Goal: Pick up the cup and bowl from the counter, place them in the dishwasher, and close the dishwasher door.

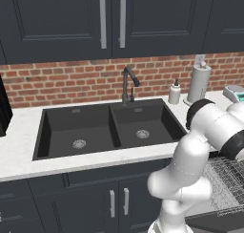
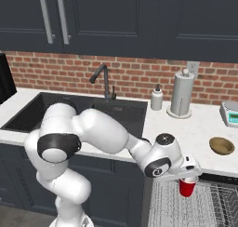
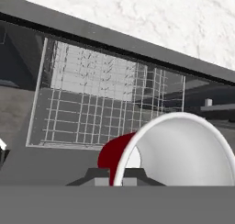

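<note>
My end effector is clenched on the cup, and the red cup hangs from it, upright, with its open top up near my hand and its narrow bottom pointing down. In the hand view the cup sits right at my fingertips, its white inside facing the camera. The thing that matters now is what lies under the cup: the grey wire rack of the dishwasher is straight below it, and the cup is above the rack, not touching it as far as I can tell. The hand view shows the rack spread out past the cup, with the edge of the tabletop beyond it. So I think my next move is mostly a short way down, keeping the cup upright, and then letting go. The bowl is not done yet. It sits on the tabletop up and to my right of my hand, near the scale. After the cup I think I must go up and to that side to get it. The door is down and open, so closing it comes last
</note>
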Tool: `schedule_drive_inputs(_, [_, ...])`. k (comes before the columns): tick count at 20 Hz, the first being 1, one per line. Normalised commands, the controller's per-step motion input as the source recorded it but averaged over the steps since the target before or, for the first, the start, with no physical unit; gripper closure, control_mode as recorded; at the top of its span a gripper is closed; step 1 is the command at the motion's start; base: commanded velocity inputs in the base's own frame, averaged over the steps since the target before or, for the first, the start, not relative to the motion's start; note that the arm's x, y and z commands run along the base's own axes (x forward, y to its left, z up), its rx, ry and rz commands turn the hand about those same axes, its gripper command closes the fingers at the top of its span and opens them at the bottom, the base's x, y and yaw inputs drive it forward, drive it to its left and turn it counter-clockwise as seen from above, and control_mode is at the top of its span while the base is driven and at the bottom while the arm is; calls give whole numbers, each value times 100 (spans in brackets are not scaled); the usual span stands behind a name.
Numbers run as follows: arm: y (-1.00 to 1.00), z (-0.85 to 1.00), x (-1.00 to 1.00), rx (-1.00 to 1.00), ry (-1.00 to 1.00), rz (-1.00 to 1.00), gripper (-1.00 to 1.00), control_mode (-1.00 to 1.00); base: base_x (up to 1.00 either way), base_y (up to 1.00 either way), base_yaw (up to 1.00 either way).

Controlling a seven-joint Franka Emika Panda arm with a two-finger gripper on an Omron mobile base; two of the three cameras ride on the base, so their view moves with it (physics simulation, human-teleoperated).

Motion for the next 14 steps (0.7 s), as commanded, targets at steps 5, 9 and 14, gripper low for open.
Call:
schedule_drive_inputs(5, [0,-100,-58,3,4,-1,100,-100,0,0,0])
schedule_drive_inputs(9, [0,-100,-4,2,0,0,100,-100,0,0,0])
schedule_drive_inputs(14, [-8,-100,21,0,0,0,100,-100,0,0,0])
